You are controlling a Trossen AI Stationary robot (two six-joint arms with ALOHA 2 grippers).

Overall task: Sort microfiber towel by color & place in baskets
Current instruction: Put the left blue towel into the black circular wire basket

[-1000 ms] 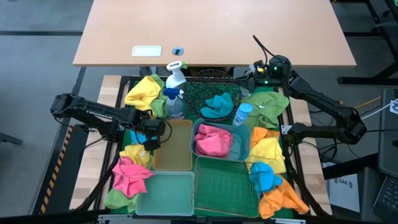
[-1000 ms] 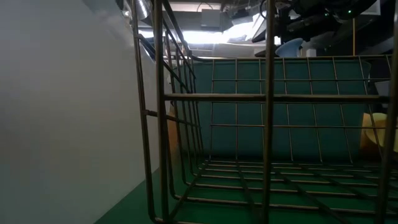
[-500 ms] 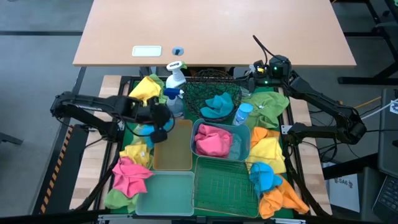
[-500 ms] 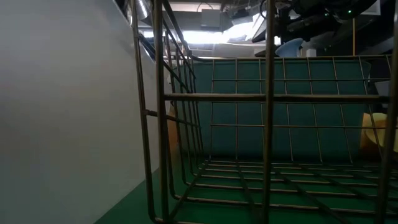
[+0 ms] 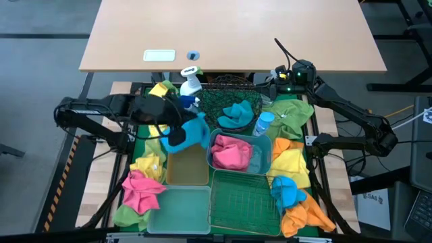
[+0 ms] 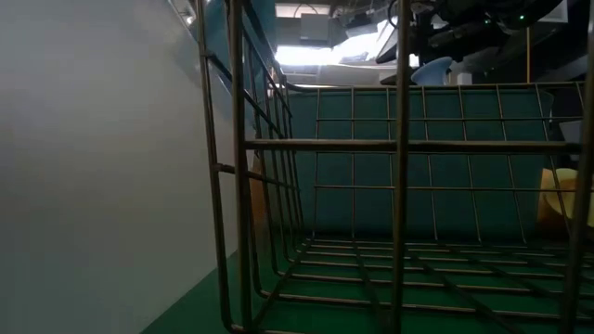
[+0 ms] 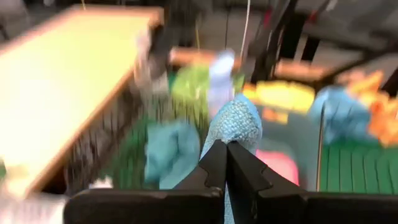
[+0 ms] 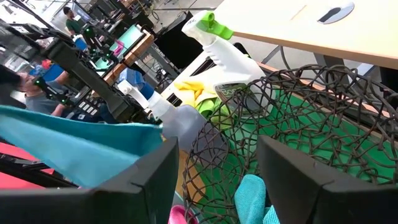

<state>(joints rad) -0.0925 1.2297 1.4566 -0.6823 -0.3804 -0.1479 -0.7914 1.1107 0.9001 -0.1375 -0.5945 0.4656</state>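
My left gripper [image 5: 177, 125] is raised over the far end of the amber bin [image 5: 188, 164], shut on a blue towel [image 5: 192, 133]. In the left wrist view the towel [image 7: 235, 122] bunches up past the shut fingertips [image 7: 225, 148]. My right gripper [image 5: 273, 78] waits open at the far rim of the round black wire basket [image 5: 228, 96], which holds a blue towel [image 5: 236, 113]. A pink towel [image 5: 229, 154] lies in the teal bin [image 5: 262, 155]. The green wire basket [image 5: 246, 199] and the pale-green bin [image 5: 179, 209] stand at the near edge. My left gripper pinches the blue towel between its two fingers, with a bunched part [image 7: 236, 127] standing out beyond the fingertips. The fingers come from the table's left, slanting a little downward. The rest of the towel [image 5: 196, 137] hangs slack below the gripper, clear of the bins.
Two spray bottles [image 5: 191, 86] [image 5: 263, 123] stand beside the black basket. Loose towels lie on the left, yellow [image 5: 159, 93], yellow [image 5: 149, 166], pink [image 5: 142, 190]. More lie on the right, green [image 5: 295, 111], yellow [image 5: 290, 165], blue [image 5: 286, 190], orange [image 5: 307, 216]. A wooden table [image 5: 229, 30] lies beyond.
My left gripper has risen from the towels at the table's left, gone a little toward the right, and tipped from pointing down toward level. It stayed shut. The blue towel has come up with it and now hangs clear over the amber bin's far end.
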